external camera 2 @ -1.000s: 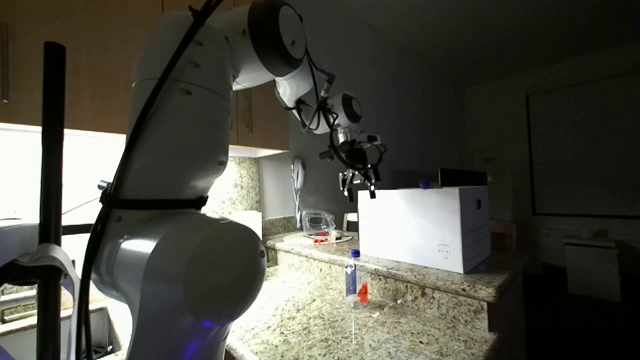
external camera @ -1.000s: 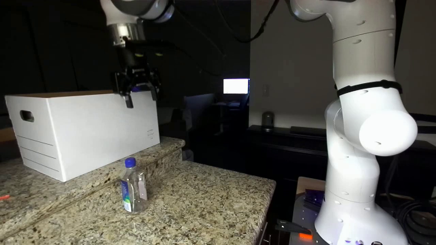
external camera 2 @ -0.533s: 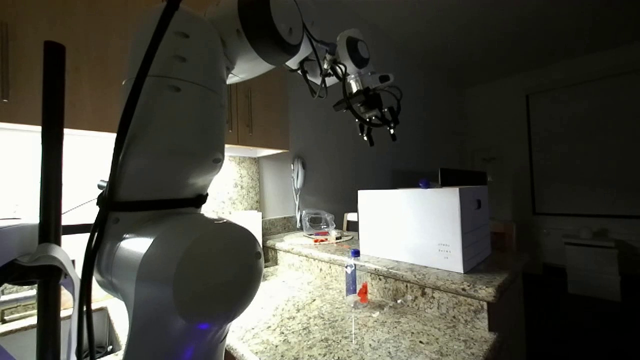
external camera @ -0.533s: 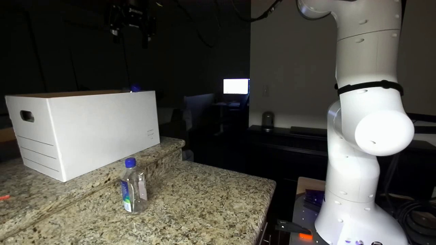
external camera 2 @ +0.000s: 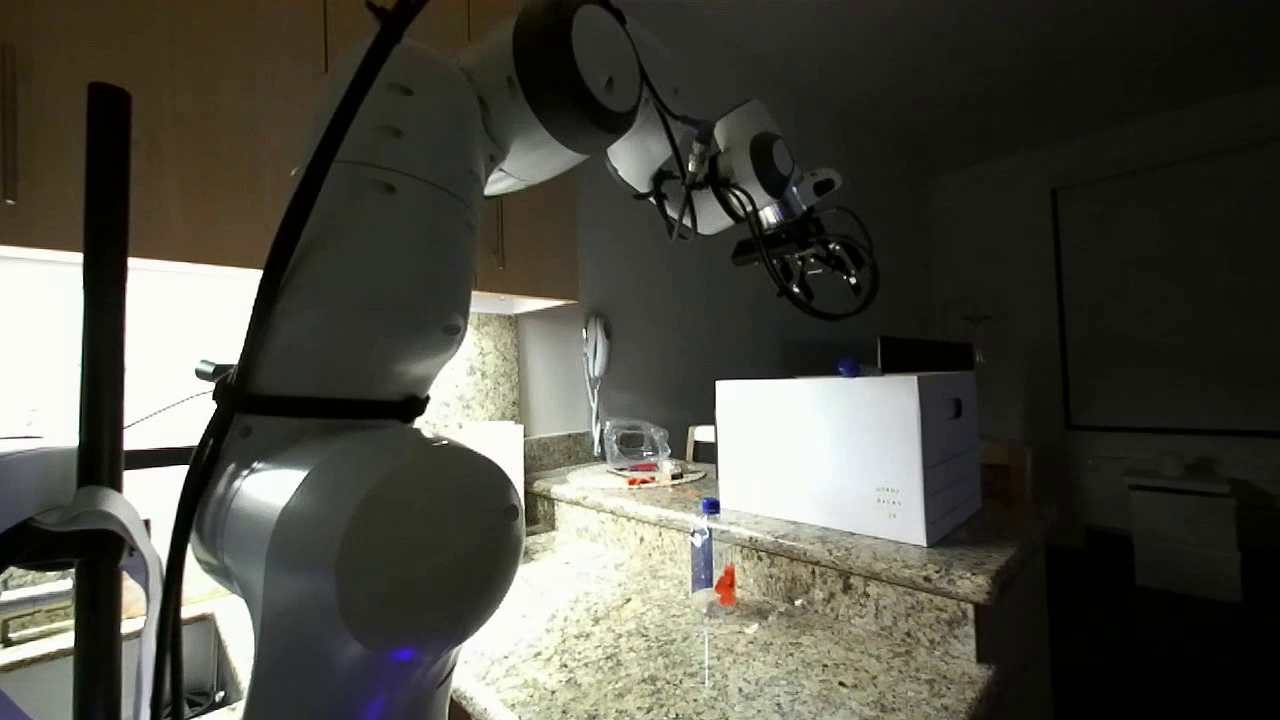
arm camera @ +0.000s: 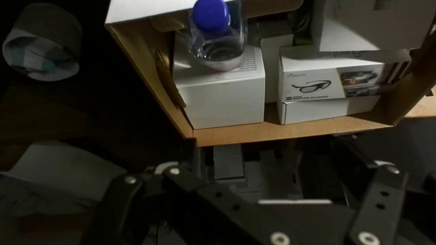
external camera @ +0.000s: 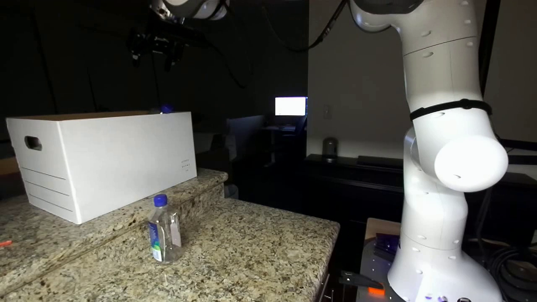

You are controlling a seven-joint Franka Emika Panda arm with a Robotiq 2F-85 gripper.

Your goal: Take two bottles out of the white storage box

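Spread wide and empty, the hand (external camera: 152,64) has risen above the white box (external camera: 121,163). One bottle (external camera: 163,235) is out on the near bench (external camera: 243,251); the second bottle (external camera: 166,109), inside the box's right end in an exterior view, likely comes next.

The counter (external camera: 260,239) carries 1 box (external camera: 130,163), 1 bottle (external camera: 165,230).

Open white storage box (external camera: 126,163), clear blue-capped bottle (arm camera: 221,41) upright inside, blue-labelled bottle (external camera: 164,235) upright on counter (external camera: 251,247)
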